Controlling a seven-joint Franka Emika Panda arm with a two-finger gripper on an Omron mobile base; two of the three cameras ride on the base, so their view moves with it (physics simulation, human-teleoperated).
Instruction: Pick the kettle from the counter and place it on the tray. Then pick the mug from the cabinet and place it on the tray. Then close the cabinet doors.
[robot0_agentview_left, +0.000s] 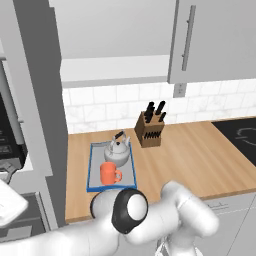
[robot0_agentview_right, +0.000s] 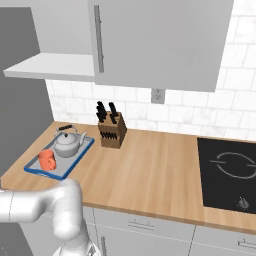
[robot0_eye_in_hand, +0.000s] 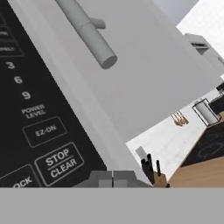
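Two items sit on the tray (robot0_agentview_left: 91, 170) now: the kettle (robot0_agentview_left: 117, 153) at its far end, the orange mug (robot0_agentview_left: 109, 173) at the near end, handle pointing right in the left base view. Tray's long axis runs from the counter (robot0_agentview_left: 190, 155) front toward the tiled wall. Knife block (robot0_agentview_right: 111, 131) just beside it. Cabinet (robot0_agentview_right: 50, 65) shelf exposed; the right door (robot0_agentview_right: 155, 40) is shut. Hand view sits close against the left door (robot0_eye_in_hand: 131, 74), its bar handle (robot0_eye_in_hand: 85, 30) slanting across, a microwave keypad (robot0_eye_in_hand: 39, 131) alongside. The claw's grip — cannot tell.
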